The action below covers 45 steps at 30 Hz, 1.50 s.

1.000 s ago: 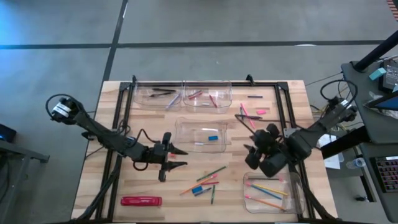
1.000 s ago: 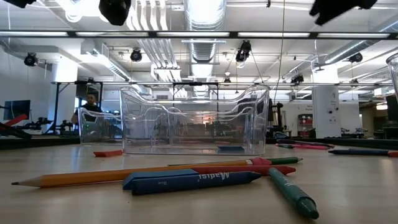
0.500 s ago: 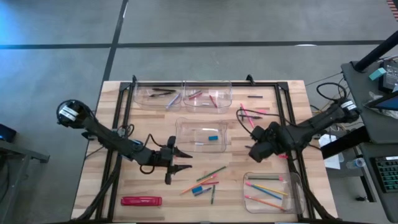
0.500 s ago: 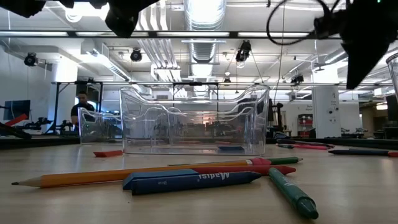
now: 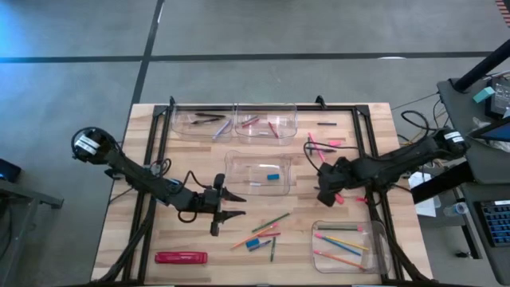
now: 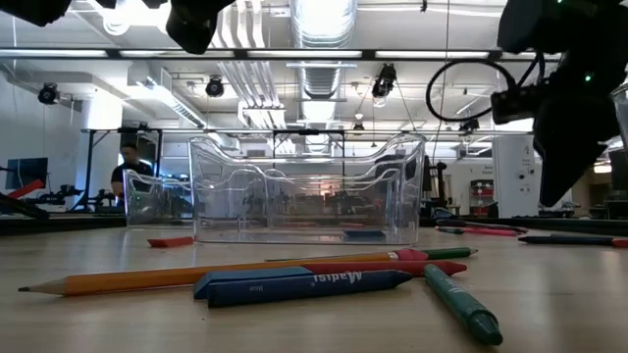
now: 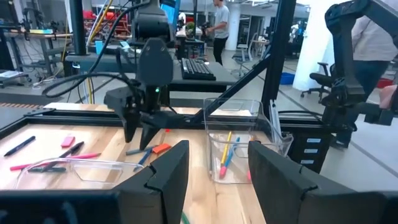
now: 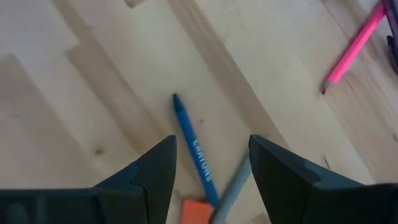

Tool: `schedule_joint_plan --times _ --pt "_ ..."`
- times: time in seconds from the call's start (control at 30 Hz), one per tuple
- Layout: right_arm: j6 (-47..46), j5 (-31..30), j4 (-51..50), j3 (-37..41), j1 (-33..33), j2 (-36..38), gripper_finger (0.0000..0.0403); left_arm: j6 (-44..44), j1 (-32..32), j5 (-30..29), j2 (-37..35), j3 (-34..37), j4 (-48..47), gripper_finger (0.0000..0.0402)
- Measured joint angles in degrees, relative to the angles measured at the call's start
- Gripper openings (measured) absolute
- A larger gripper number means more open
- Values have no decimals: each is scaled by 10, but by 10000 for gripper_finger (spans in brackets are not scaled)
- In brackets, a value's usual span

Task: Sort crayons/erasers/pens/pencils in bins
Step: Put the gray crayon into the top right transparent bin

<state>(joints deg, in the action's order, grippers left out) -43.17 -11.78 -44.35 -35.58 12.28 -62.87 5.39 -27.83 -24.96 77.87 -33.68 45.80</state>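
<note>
My right gripper (image 8: 211, 168) hangs open just above the table right of the centre bin (image 5: 259, 174), pointing steeply down. Its fingers stand on either side of a blue crayon (image 8: 191, 144) without touching it. An orange-red eraser (image 8: 196, 210) and a grey stick (image 8: 233, 186) lie by the crayon's end, and a pink pencil (image 8: 354, 46) lies farther off. My left gripper (image 5: 239, 204) hovers open and level, left of the loose sticks (image 5: 263, 233). Pencils lie in the near right bin (image 5: 347, 245). From the left wrist view, the right gripper (image 7: 134, 118) shows over the eraser (image 7: 160, 148).
Two more clear bins (image 5: 203, 121) (image 5: 267, 121) with sticks in them stand along the far edge. A dark pen (image 5: 325, 123) and a pink eraser (image 5: 335, 143) lie at the far right. A long red flat pack (image 5: 181, 257) lies near the front left.
My right gripper has come down from well above the table toward the blue crayon and has tipped to point more steeply down, staying open. My left gripper has edged a little toward the table's right, then kept still.
</note>
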Motion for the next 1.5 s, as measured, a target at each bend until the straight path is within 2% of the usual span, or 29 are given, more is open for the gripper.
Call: schedule_joint_plan --times 0.33,0.53,0.8,1.0,1.23,1.5 --pt "65 13 69 20 -38 -57 191 0 0 0 0 2 -1 150" --pt "71 22 85 33 -56 -86 191 -1 0 0 0 3 1 150" --pt "78 42 108 42 -67 -94 191 -2 0 0 0 3 -1 150" --pt "77 46 85 28 -67 -74 191 -1 0 0 0 3 -1 150" --pt "12 4 9 7 -67 -34 191 -1 0 0 0 3 -2 150" --pt "-52 4 -3 52 -67 -20 191 -1 0 0 0 3 -2 150"
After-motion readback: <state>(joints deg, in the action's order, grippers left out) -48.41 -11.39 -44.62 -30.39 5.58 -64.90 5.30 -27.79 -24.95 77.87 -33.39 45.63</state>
